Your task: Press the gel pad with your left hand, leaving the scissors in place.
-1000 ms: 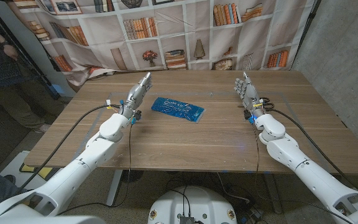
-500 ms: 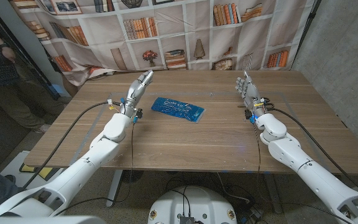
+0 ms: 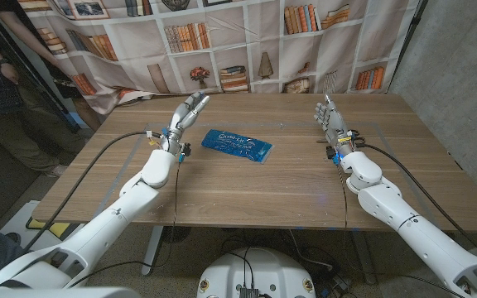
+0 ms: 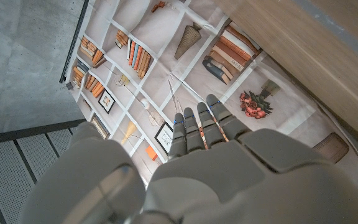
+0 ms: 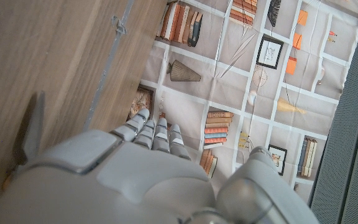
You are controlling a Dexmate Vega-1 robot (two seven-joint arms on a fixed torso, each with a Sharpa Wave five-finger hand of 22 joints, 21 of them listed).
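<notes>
My left hand [image 3: 187, 113] is up off the wooden surface [image 3: 247, 190], fingers stretched out and apart, gripping nothing. The blue gel pad [image 3: 237, 144] lies flat toward the far middle of the surface, just to the right of that hand and not touching it. My right hand [image 3: 329, 121] stands well apart on the other side, fingers extended, holding nothing. I can't make out any scissors from here. Risks as I judge them: coming down at a slant could shove the pad sideways instead of pressing it, and landing short would put my fingers on bare wood beside its near edge.
</notes>
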